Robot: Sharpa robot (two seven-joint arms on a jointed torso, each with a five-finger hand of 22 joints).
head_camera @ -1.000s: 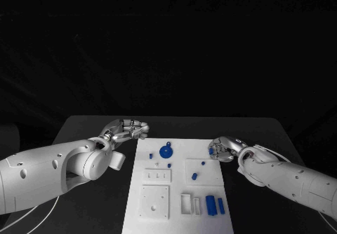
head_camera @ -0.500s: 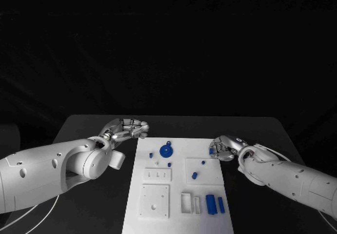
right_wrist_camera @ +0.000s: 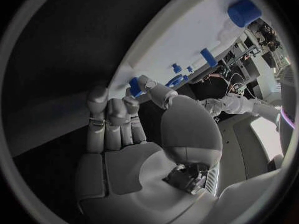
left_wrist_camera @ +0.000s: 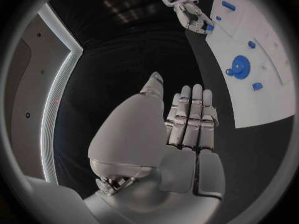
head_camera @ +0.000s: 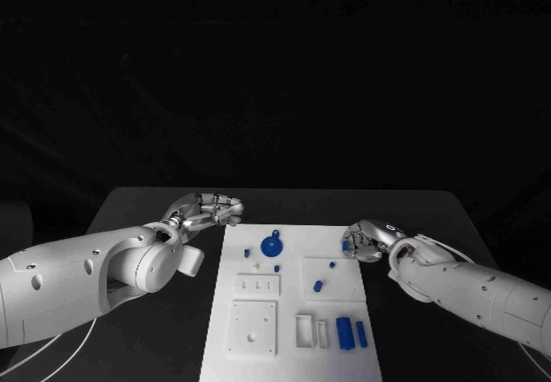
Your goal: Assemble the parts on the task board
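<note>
The task board (head_camera: 293,306), a long white plate, is seen lying in the middle of the black table (head_camera: 425,211), its length running away from the robot. On its far part a round blue part with a short stem (head_camera: 272,245) is set, with a small blue peg (head_camera: 247,255) beside it toward the left arm. Two further small blue parts (head_camera: 318,286) are seen on a raised white square near the board's middle. At the near end, two upright blue blocks (head_camera: 345,333) are placed beside a white slotted holder (head_camera: 304,332). A white square plate with holes (head_camera: 252,328) and a smaller white plate with slots (head_camera: 259,285) occupy the board's left side.

At the board's right edge a small blue part (right_wrist_camera: 134,86) is pinched between the thumb and a fingertip of the right hand (head_camera: 368,241); in the right wrist view the part is shown at the board's rim, the other fingers being held curled and together. The same pinch is visible from the left wrist view (left_wrist_camera: 207,27).

The left hand (head_camera: 205,212) is held just off the board's far left corner, above the table. Nothing is grasped by it: in the left wrist view its fingers (left_wrist_camera: 191,117) are shown straight and side by side, with the thumb set apart and the palm bare.
</note>
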